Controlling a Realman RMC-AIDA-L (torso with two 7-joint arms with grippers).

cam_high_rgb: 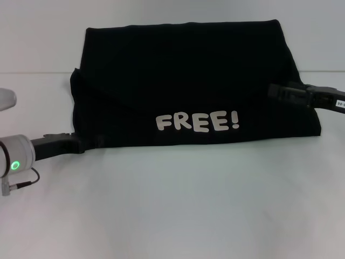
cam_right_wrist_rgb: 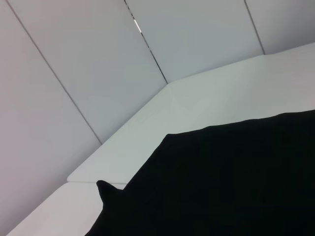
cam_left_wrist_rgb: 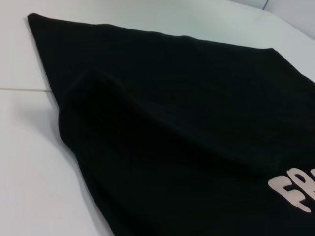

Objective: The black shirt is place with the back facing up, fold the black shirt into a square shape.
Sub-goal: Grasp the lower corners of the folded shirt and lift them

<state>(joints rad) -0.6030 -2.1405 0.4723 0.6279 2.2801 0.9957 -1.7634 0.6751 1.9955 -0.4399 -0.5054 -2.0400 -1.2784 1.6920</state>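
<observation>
At lower left of the head frame, left gripper [cam_high_rgb: 86, 143] low over the white table [cam_high_rgb: 172, 205], tip right at the near left corner of the black shirt [cam_high_rgb: 188, 81]; jaw state impossible to tell, black on black. Across the middle of the frame, black shirt spread flat as a wide folded band, long axis running left to right, cream "FREE!" lettering [cam_high_rgb: 197, 122] facing up along the near hem. A diagonal fold line visible on the left portion, slanting from the upper left edge down toward the lettering. At right, right gripper [cam_high_rgb: 277, 91] reaching in over the shirt's right edge, partway up that side; jaws likewise impossible to read. Garment lying between the two grippers, each at its own end of the long axis, neither clearly nearer. Probably still too wide for a square, so the coming fold likely a matter of carrying one short end across toward the other.
</observation>
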